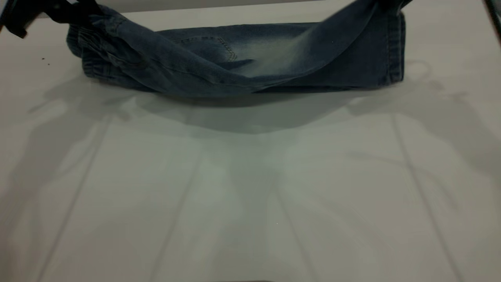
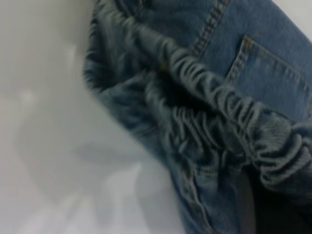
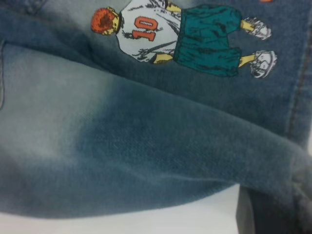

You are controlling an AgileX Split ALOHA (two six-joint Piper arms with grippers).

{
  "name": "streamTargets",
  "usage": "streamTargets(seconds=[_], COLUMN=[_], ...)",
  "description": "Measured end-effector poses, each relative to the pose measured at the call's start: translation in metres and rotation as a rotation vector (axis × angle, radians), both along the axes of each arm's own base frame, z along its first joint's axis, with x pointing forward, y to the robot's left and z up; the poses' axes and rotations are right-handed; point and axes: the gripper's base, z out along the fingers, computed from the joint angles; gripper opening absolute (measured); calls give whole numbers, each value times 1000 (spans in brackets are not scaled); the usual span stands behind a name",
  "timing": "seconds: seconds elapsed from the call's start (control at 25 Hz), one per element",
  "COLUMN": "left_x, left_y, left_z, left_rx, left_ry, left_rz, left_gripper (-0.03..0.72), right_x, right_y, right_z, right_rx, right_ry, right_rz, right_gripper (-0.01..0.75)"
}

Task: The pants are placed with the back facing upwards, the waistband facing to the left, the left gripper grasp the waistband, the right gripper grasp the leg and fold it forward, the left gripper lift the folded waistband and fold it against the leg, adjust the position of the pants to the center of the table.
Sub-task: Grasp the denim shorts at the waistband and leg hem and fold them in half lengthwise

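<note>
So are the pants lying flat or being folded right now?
Mid-fold: the pants are lifted at both ends, sagging between, with one layer draped over another on the table.

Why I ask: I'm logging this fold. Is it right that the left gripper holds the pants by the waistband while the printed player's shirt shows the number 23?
Not quite. The shirt on the printed player reads 10, as the right wrist view shows. The rest stands: the left gripper holds the pants by the waistband.

The pale table (image 1: 250, 196) bears the pants (image 1: 235, 58) near its far edge.
</note>
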Motion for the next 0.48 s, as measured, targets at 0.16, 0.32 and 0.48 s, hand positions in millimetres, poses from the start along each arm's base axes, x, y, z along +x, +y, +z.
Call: streamTargets(seconds=[0.16,0.32,0.48], left_x=[7,14,19], left_y=[1,4,9], left_z=[-10,-19,-22], left_rx=[-57,-110,-116], left_ry=[-14,-39,-87], left_rz=[89,195,275], left_gripper=[92,92,92], right_x=[15,30,40], right_y=[3,5,5], right_z=[-15,-27,-29], right_rx=[8,15,29], right_ry=[9,-4,-74], right_rz=[-9,-21,-62], right_gripper=[35,35,35])
